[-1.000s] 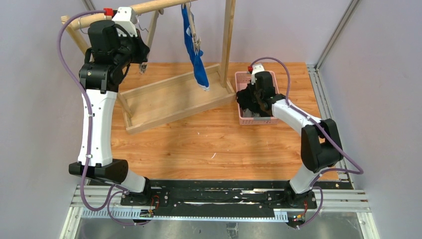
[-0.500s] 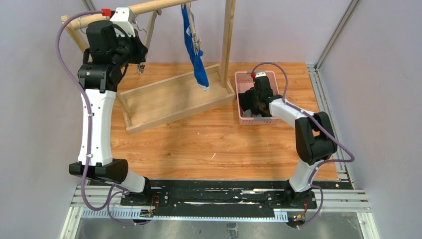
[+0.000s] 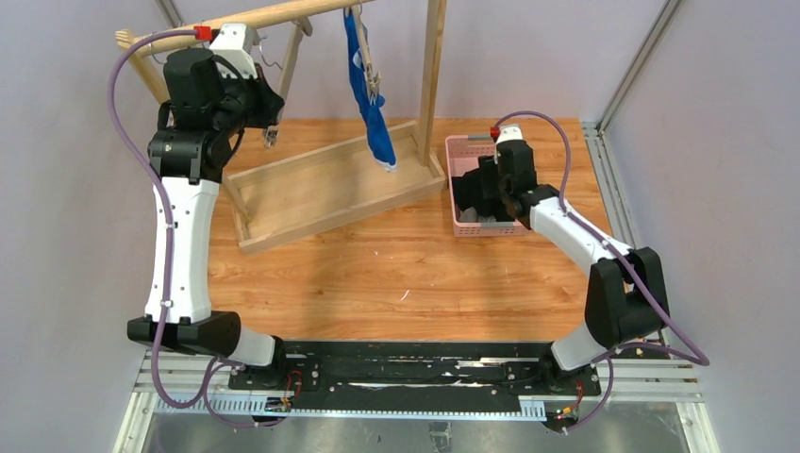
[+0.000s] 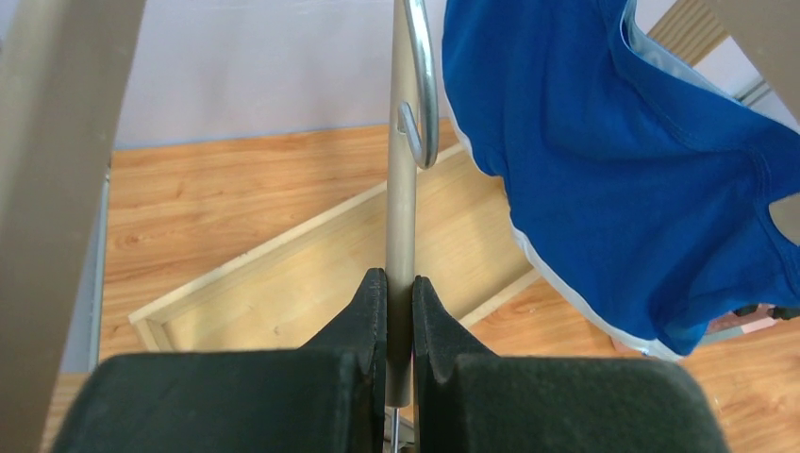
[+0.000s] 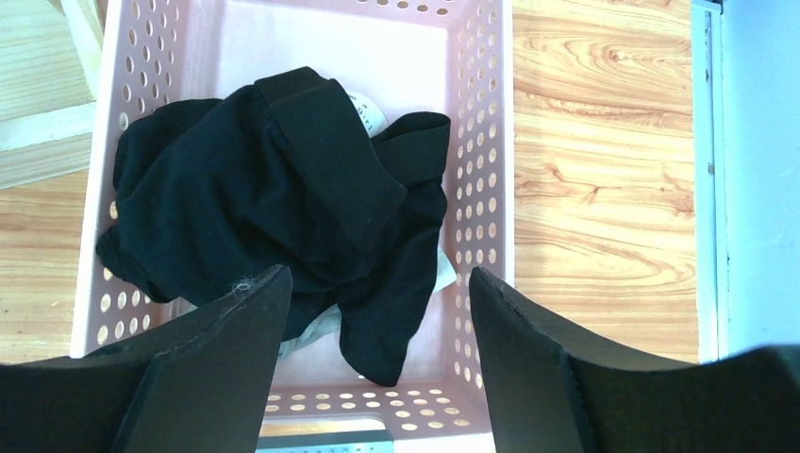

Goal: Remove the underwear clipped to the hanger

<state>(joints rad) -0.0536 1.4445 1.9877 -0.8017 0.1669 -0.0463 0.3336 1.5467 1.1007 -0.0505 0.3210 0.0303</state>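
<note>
Blue underwear (image 4: 613,170) is the one piece left on the hanger (image 4: 401,189). It hangs just to the right of the left jaws and a little beyond them. Those jaws are clamped together on the hanger's thin wooden bar, with only their tips biting it. The black underwear (image 5: 283,189) lies heaped in the pink basket (image 5: 492,142), directly below the right jaws, which stand wide apart with nothing between them. A scrap of pale cloth (image 5: 316,326) shows under the black heap; whether it is the grey piece I cannot tell.

The main risk is at the left clamp. The bar looks smooth and narrow, so a tug on the blue cloth while its clip is biting could twist the bar inside the jaws or drag it out of them. The hanger would then swing, and its hook could ride along the wooden rail (image 3: 264,17) or lift off it. A sideways or jerky pull would make this more likely than a steady one straight away from the clip.

A second risk is below the right jaws. The black cloth lies low in the basket, well below the fingertips. Reaching down and then lifting away at a slant could catch a fold and drag it over the basket wall onto the surface. I cannot see the clip on the blue piece from either wrist view, so a grasp might land on loose cloth too far from it and only stretch the fabric.
</note>
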